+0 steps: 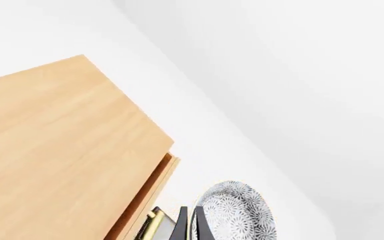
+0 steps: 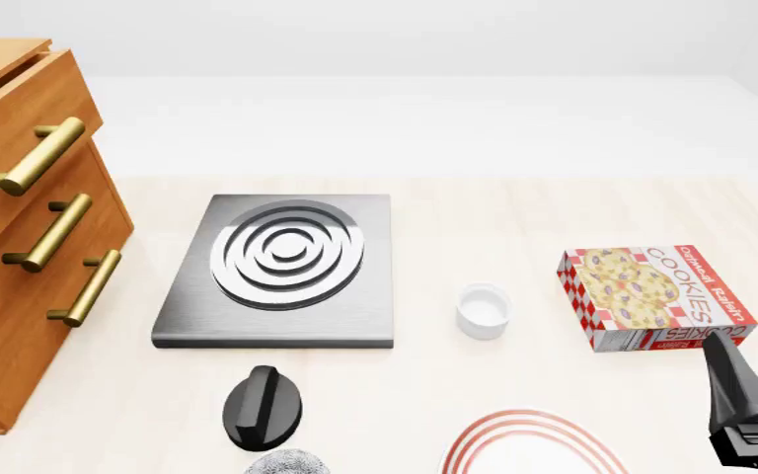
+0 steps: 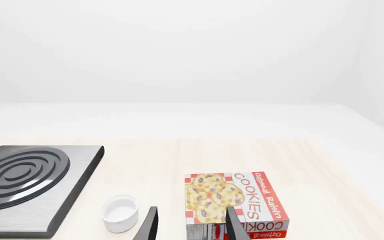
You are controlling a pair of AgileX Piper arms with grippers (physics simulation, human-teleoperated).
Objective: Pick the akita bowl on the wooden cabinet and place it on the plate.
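Note:
In the left wrist view my left gripper (image 1: 190, 212) is shut on the rim of the akita bowl (image 1: 239, 212), a grey speckled bowl held on edge, off the wooden cabinet (image 1: 58, 150). The front view shows the stove's black knob low near the table's front edge, with a sliver of the bowl (image 2: 287, 462) under it. The bowl is to the left of the red-ringed white plate (image 2: 531, 444), which the frame's bottom edge cuts. The cabinet (image 2: 11, 257) stands at far left. My right gripper (image 2: 737, 390) hangs open at the near right, with nothing between its fingers (image 3: 235, 227).
A steel burner plate (image 2: 280, 267) lies in the middle of the table beside the cabinet. A small white cup (image 2: 484, 310) stands right of it. A cookie box (image 2: 655, 294) lies further right, just beyond the right gripper.

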